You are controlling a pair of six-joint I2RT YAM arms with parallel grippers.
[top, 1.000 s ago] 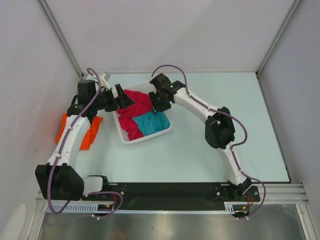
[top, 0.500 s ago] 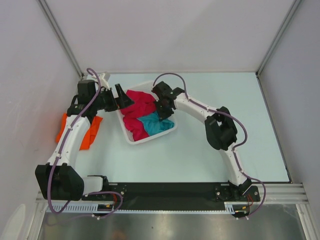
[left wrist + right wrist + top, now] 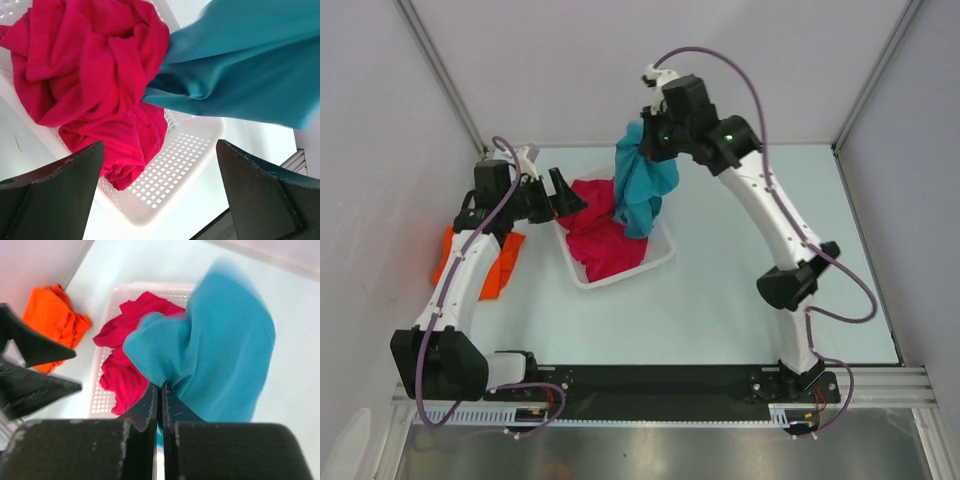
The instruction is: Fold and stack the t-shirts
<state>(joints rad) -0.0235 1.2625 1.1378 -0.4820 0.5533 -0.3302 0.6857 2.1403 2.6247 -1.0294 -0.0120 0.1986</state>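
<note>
My right jaws are shut tight on the teal-blue t-shirt (image 3: 642, 190). They pinch a small bunch of cloth at its top, and no gap shows between them. They are up high, above the far side of the white lattice basket (image 3: 625, 273).

The teal-blue t-shirt hangs straight down from those jaws. Its long way runs up and down, like a towel on a peg. All of it is under my right jaws and a little toward the basket. Its low end dangles over the basket, close to the crimson-pink t-shirt (image 3: 600, 235). I cannot tell if the two touch.

My left jaws are as wide open as they go and hold nothing. They sit well up, just beside the left rim of the basket, and point across it. From there the crimson-pink t-shirt is right in front, crumpled inside the basket. The low end of the teal-blue one is past it, up and to the right.

So my right arm has the shirt and my left arm is the free one near its loose end. I think the shirt must go sideways to bare worktop (image 3: 720, 300) to be laid flat.

The orange t-shirt (image 3: 500, 265) lies in a heap on the worktop under my left arm, well away from the basket.
</note>
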